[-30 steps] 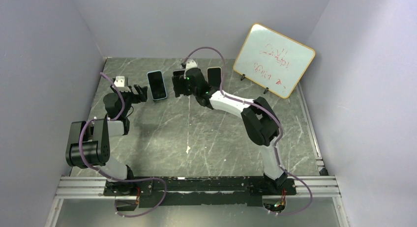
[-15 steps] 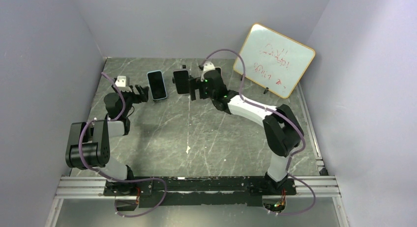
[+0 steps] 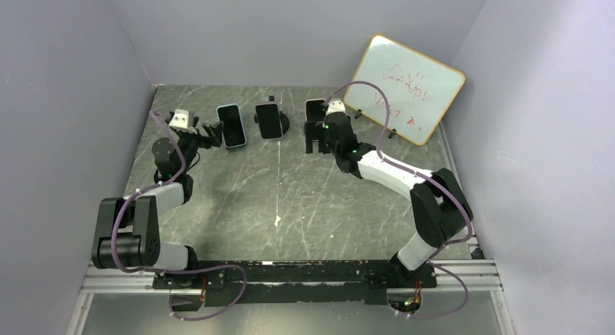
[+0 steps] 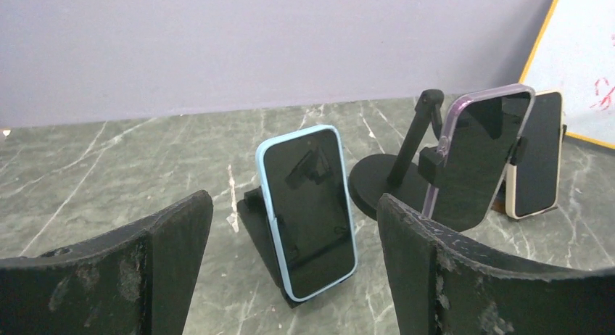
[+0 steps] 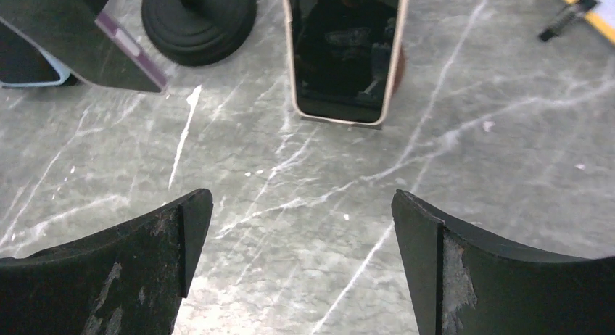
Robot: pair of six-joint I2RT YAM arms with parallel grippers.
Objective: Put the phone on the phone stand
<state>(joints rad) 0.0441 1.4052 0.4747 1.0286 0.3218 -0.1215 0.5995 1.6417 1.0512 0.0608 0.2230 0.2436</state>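
Note:
Three phones lean on stands along the back of the table. A blue-cased phone (image 3: 230, 125) (image 4: 308, 208) rests on a black wedge stand (image 4: 257, 226). A clear purple-cased phone (image 3: 269, 121) (image 4: 475, 157) is clamped on a round-based stand (image 4: 377, 183) (image 5: 198, 16). A beige phone (image 3: 314, 109) (image 5: 344, 52) stands furthest right. My left gripper (image 3: 209, 133) (image 4: 294, 204) is open just left of the blue phone, holding nothing. My right gripper (image 3: 317, 137) (image 5: 301, 201) is open and empty over bare table in front of the beige phone.
A whiteboard (image 3: 402, 88) with red scribbles leans at the back right, on small black feet (image 5: 569, 16). Grey walls close the table on three sides. The marbled table top (image 3: 290, 197) spreads out in front of the phones.
My right arm has swung right, away from the purple-cased phone on the middle stand, to the beige phone. My left arm has stretched slightly further back, by the blue phone.

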